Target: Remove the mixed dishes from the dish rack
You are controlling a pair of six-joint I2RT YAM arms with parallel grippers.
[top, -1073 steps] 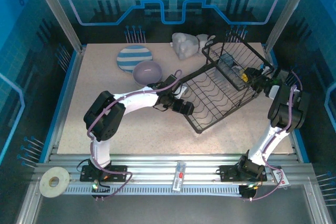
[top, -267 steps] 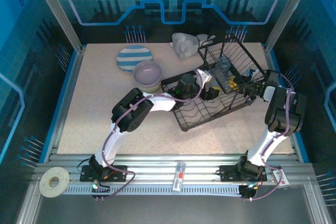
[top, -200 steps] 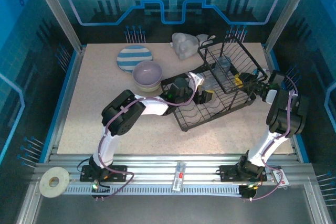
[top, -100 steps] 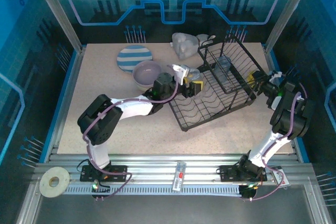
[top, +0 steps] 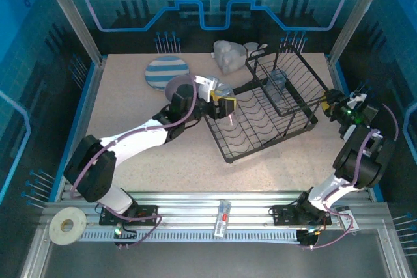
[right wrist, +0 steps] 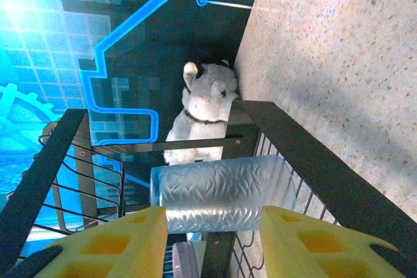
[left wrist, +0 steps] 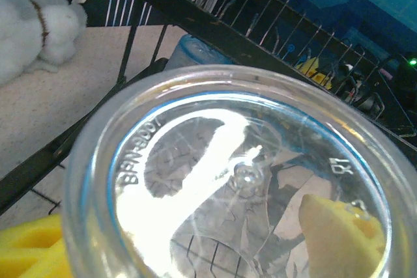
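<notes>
Left side. Left jaws pinch a clear cup (left wrist: 241,180) across its wall. One yellow pad (left wrist: 26,255) shows low on one side of it, the other opposite, and the cup's base faces the wrist camera. From above, the cup hangs between the jaws over the left corner of the dish rack (top: 273,140), just beside the lavender bowl (top: 179,86). The striped plate (top: 164,73) lies further out on the counter (top: 273,174).

Handling, by judgement: thin clear plastic, very light, smooth and likely slippery. The wall probably flexes under a hard squeeze, so a moderate pinch close to the stiffer base or rim looks safest.

Right side. Right jaws are spread with nothing between the fingers (right wrist: 104,245). A second cup (right wrist: 221,193) stands on end inside the rack, beyond the fingertips and about centred on the gap, its length running across from one finger to the other. It is apart from both fingers. A rack bar runs close beside it, so it would be taken across the wall, and the wire may snag. A plush toy (right wrist: 205,112) sits beyond the rack.
</notes>
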